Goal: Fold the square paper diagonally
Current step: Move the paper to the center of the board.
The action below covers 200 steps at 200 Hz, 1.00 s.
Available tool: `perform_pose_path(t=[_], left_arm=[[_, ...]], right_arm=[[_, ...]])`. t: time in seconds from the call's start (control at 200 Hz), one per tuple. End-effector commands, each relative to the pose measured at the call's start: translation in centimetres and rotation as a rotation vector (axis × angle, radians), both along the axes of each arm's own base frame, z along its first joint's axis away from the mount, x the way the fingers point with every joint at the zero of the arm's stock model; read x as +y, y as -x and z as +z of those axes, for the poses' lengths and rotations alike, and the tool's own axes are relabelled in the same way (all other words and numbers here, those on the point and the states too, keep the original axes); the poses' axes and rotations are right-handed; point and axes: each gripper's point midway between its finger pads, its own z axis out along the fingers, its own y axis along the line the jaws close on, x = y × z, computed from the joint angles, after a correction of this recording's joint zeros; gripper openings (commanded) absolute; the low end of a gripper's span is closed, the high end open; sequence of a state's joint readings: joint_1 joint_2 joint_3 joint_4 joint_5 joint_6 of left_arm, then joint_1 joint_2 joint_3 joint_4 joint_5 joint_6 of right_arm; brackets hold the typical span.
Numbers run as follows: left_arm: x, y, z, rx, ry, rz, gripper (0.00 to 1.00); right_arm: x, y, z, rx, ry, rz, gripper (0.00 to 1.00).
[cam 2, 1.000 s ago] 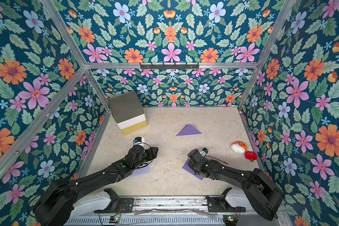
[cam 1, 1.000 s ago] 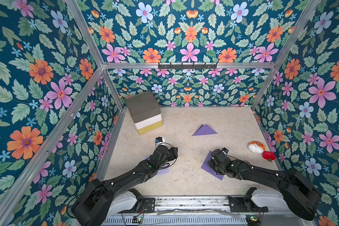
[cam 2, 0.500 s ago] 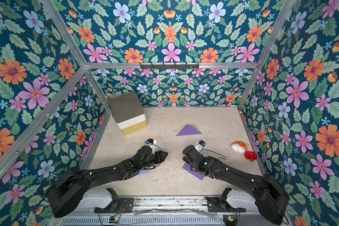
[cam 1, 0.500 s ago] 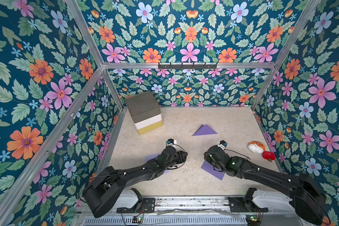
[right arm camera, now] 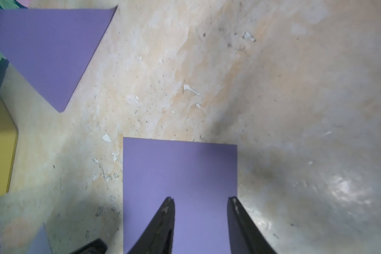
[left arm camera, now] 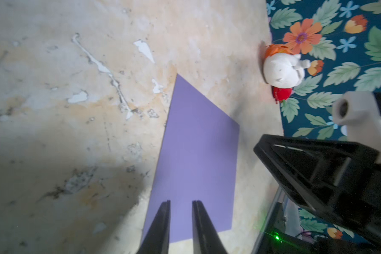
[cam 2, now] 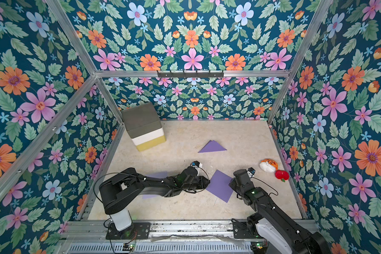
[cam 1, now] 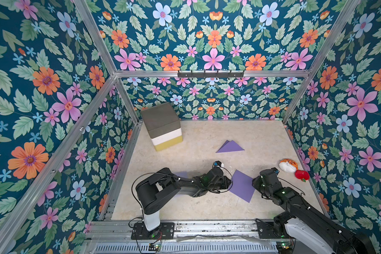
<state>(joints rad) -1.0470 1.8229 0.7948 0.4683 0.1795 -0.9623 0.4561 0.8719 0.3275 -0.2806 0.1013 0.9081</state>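
The square paper is a flat purple sheet lying on the beige floor between both arms. My left gripper reaches in over its left corner; a narrow gap shows between the fingers, with the sheet lying flat beneath them. My right gripper hovers over the opposite right corner, open wider, purple paper showing between its fingers. In the left wrist view the paper is uncreased.
A purple paper folded into a triangle lies farther back. Another purple sheet sits under the left arm. A grey, white and yellow block stack stands back left. A plush toy and a red toy rest by the right wall.
My left arm swung right from the sheet beneath it to the square paper's left corner, its jaws narrowing. My right gripper drew back to the right corner and opened wider.
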Motion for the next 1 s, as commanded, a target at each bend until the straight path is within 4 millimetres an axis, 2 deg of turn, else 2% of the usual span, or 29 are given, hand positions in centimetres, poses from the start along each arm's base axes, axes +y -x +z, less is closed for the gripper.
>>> perform_pose_path(t=[0.0,0.27,0.415,0.52,0.655,0.775,0.885,0.995], left_arm=[[0.0,0.2,-1.2,0.011,-0.046,-0.019,0.21],[1.8,0.3,-4.2,0.02,-0.215,-0.031,0.21],[4.2,-1.3,-5.6,-0.02,-0.361,0.018,0.2],[5.8,-2.7,-5.9,-0.041,-0.408,0.048,0.19],[7.7,-4.9,-4.2,-0.091,-0.422,0.103,0.19],[9.3,-6.3,-0.8,-0.148,-0.394,0.164,0.21],[10.8,-6.2,2.2,-0.193,-0.348,0.224,0.22],[12.2,-5.2,3.2,-0.18,-0.307,0.262,0.21]], right_arm=[[1.2,-0.7,0.4,-0.022,-0.03,0.058,0.44],[1.2,0.0,-1.6,0.037,-0.025,0.062,0.43],[2.0,0.7,-2.4,0.055,-0.05,0.07,0.43],[3.0,1.2,-2.8,0.068,-0.057,0.081,0.43],[5.5,1.9,-3.0,0.076,-0.118,0.094,0.43],[8.4,2.0,-1.8,0.046,-0.21,0.054,0.43],[11.1,1.8,-0.2,0.005,-0.272,0.018,0.43],[13.2,1.9,0.5,0.032,-0.307,-0.009,0.42]])
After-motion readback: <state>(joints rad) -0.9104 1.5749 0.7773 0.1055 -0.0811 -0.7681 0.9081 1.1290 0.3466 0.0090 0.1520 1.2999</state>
